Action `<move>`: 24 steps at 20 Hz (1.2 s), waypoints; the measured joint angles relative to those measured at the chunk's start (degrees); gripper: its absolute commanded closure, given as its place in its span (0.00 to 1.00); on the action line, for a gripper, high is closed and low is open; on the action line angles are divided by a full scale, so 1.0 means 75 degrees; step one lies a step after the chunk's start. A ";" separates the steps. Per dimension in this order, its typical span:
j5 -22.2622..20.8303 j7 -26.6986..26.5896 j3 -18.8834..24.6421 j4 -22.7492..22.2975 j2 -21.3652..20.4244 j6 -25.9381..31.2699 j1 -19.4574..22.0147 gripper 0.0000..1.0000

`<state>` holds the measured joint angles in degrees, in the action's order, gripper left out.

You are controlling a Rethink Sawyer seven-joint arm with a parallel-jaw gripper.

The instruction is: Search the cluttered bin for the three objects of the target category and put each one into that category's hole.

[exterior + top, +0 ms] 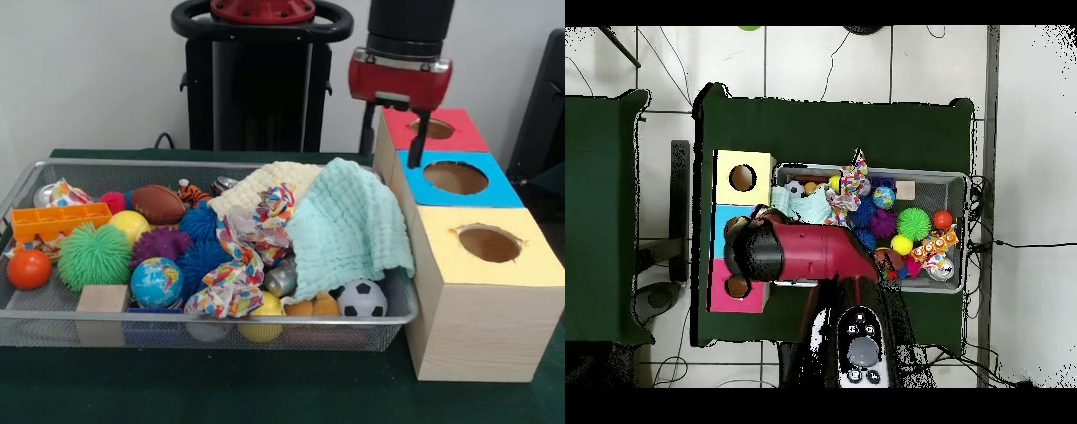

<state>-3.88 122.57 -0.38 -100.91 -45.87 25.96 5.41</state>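
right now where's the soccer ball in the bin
In the front view the soccer ball sits at the bin's near right corner, under the edge of the mint cloth, beside the yellow-topped box.

The front camera is sitting low and close at the table's edge, looking down at a slant across the wire bin (35, 322) and the wooden box (477, 309) with its 3 coloured tops, which are filling most of its picture. The overhead camera is hanging high above and looking straight down, taking in the whole green table (825, 120) and tiled floor (825, 60) around it. It is turned half round against the front camera. Both views are sharing the bin (965, 185), the box (725, 160) and the red arm (815, 255).
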 measured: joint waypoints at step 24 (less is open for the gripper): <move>-0.0848 0.0000 0.0283 0.0375 0.1072 -0.0123 0.2855 0.00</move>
<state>-10.24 122.57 1.75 -98.10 -37.83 25.04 26.83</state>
